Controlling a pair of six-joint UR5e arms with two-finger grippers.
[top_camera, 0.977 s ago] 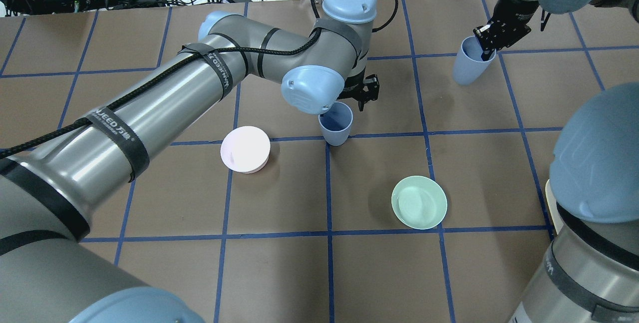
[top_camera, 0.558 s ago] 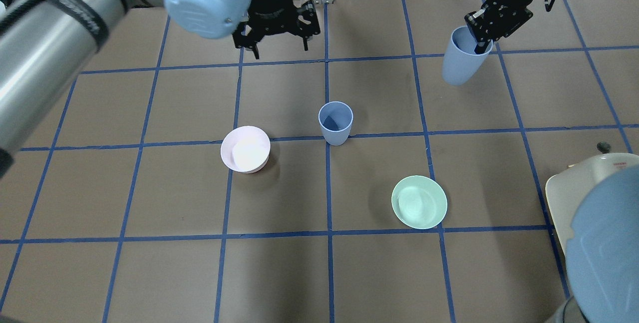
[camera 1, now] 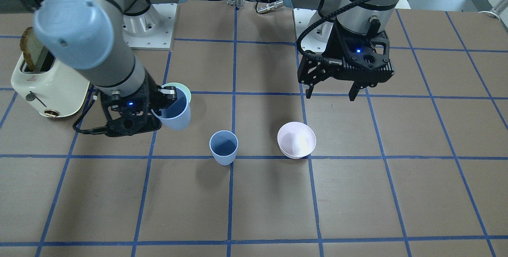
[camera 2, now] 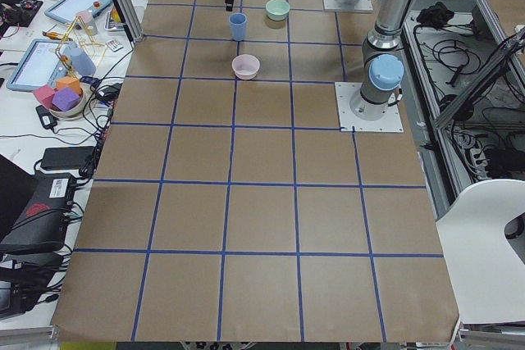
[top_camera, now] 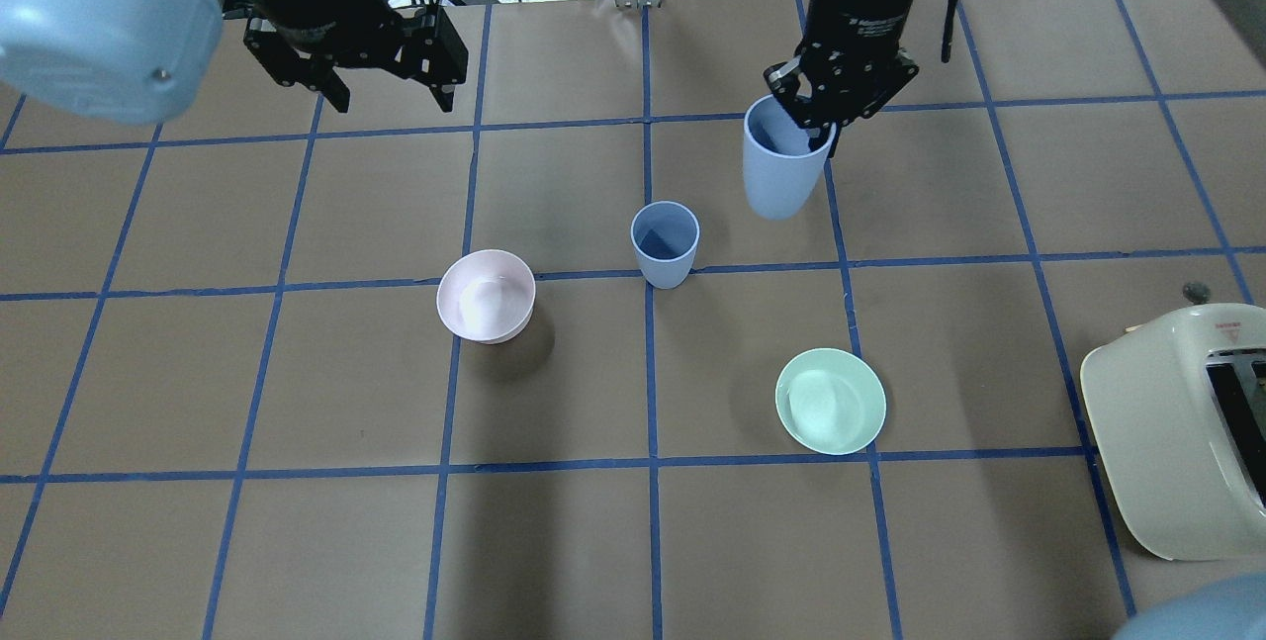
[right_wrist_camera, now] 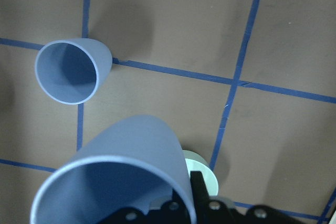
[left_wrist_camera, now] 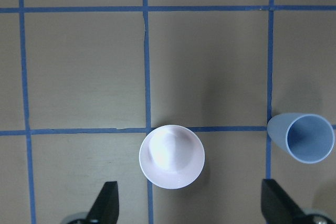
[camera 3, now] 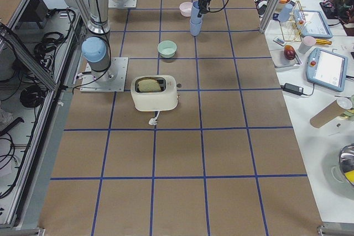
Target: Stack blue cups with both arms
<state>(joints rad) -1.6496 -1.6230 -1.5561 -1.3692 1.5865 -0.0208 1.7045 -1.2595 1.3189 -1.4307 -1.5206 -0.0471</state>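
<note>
One blue cup [top_camera: 665,244] stands upright and empty at the table's middle; it also shows in the front view [camera 1: 224,147] and both wrist views [left_wrist_camera: 308,137] [right_wrist_camera: 71,71]. My right gripper [top_camera: 817,132] is shut on the rim of the second blue cup [top_camera: 781,170], held tilted in the air, to the right of and beyond the standing cup. The held cup fills the bottom of the right wrist view [right_wrist_camera: 121,171]. My left gripper [top_camera: 393,101] is open and empty, high over the back left, above the pink bowl [left_wrist_camera: 171,156].
The pink bowl [top_camera: 486,296] sits just left of the standing cup. A mint-green bowl [top_camera: 830,401] lies to the front right. A cream toaster [top_camera: 1177,432] stands at the right edge. Cables and boxes lie beyond the table's far edge.
My left arm has pulled back up from the middle cup to the far left. My right gripper has carried its cup leftward toward the standing cup.
</note>
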